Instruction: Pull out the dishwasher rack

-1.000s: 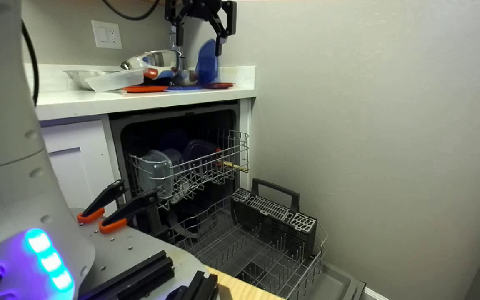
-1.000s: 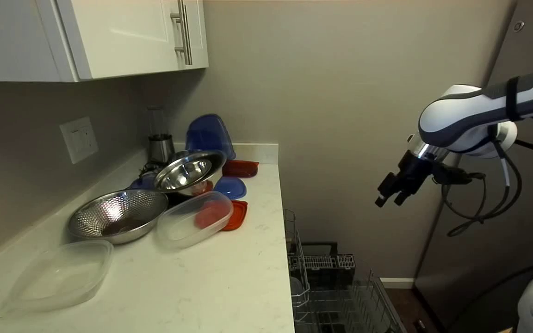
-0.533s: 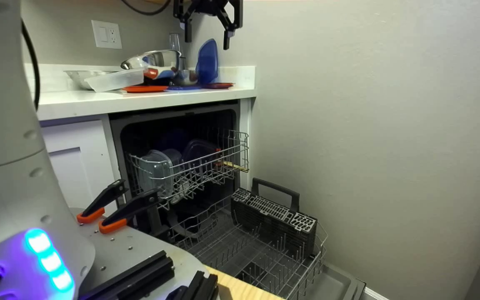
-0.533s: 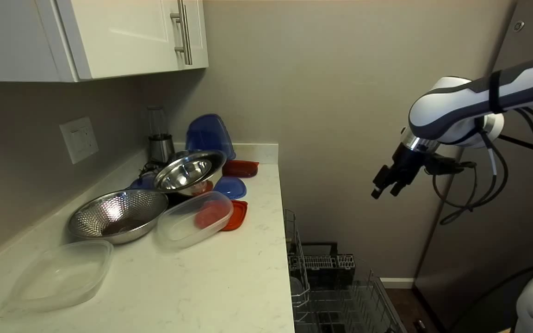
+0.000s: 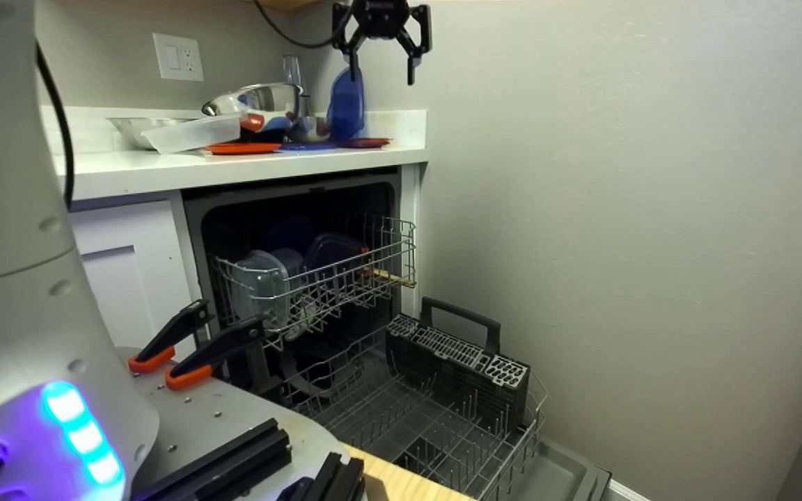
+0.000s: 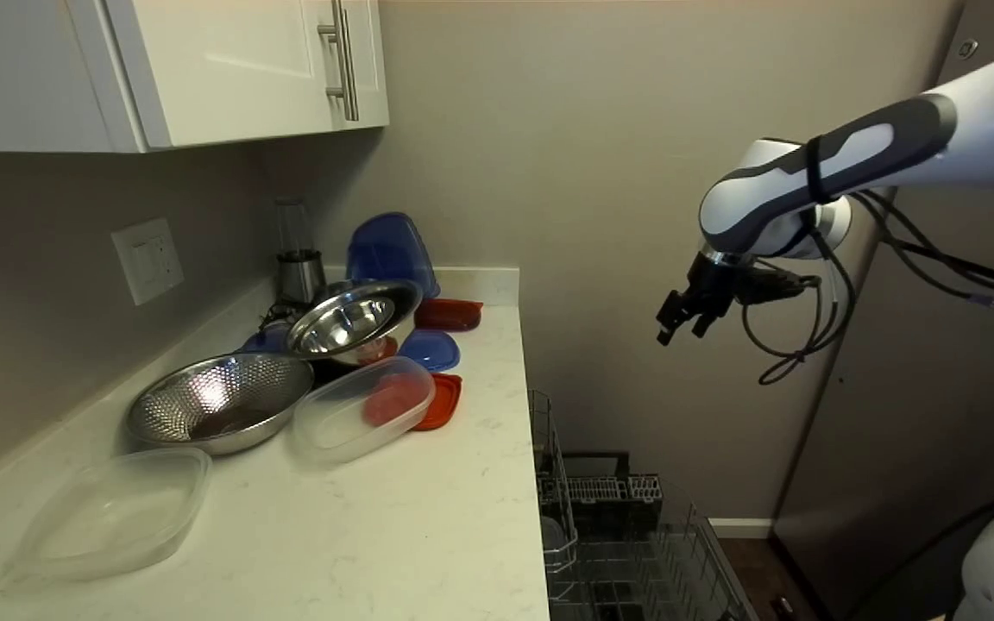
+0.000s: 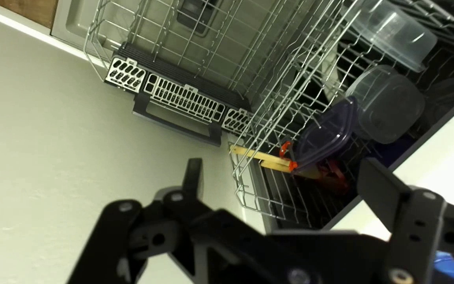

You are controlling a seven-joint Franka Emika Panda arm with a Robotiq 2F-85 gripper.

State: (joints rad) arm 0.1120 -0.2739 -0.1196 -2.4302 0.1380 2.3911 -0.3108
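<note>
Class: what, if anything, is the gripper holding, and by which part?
Nothing is held: the Robotiq gripper hangs open, clear of the upper dishwasher rack.

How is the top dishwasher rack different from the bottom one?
The top rack holds see-through plastic tubs; the bottom rack holds a dark cutlery basket. The bottom rack sits out over the lowered door; the top rack sticks out less. Both are made of thin wire.

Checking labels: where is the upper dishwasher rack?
In an exterior view, the upper dishwasher rack juts from the dishwasher below the countertop, up and left of the cutlery basket.
</note>
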